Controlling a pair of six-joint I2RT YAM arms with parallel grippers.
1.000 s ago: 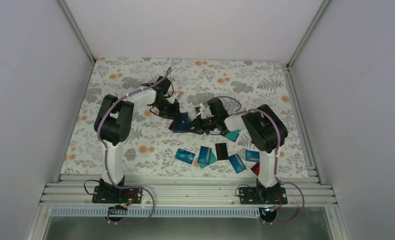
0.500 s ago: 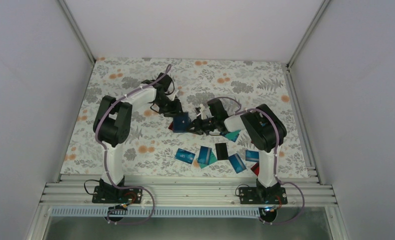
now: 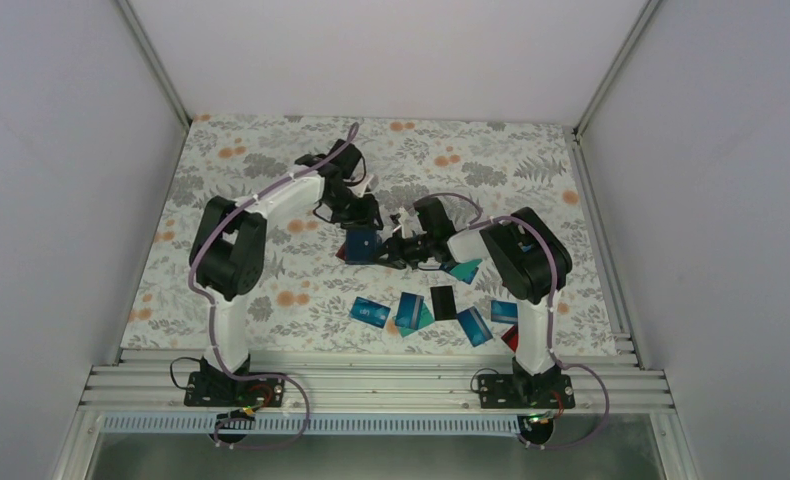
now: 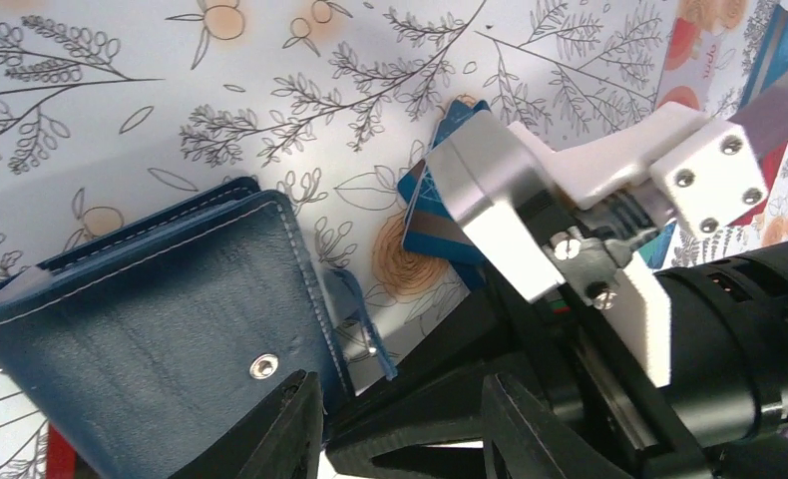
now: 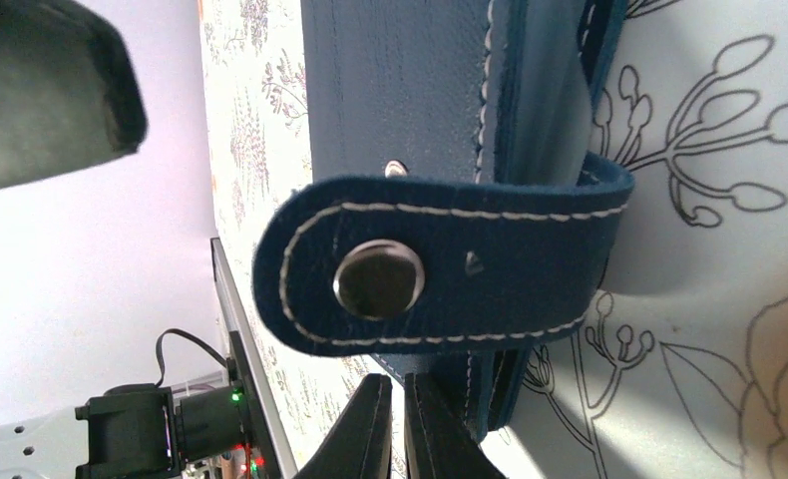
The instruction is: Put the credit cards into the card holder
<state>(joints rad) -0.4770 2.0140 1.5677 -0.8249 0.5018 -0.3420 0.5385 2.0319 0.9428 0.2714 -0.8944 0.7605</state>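
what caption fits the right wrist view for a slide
Right jaws shut on the edge of the navy card holder, its snap strap undone.

Three cameras: one high and fixed, two riding the wrists.
Top camera sat above and behind the arm bases, looking down and forward across the whole floral table (image 3: 231, 190) from far off. Left wrist camera looked steeply down from close range on the card holder (image 4: 151, 299) and the right arm (image 4: 729, 329). Right wrist camera looked low along the table, closest of all. All three views shared the card holder.
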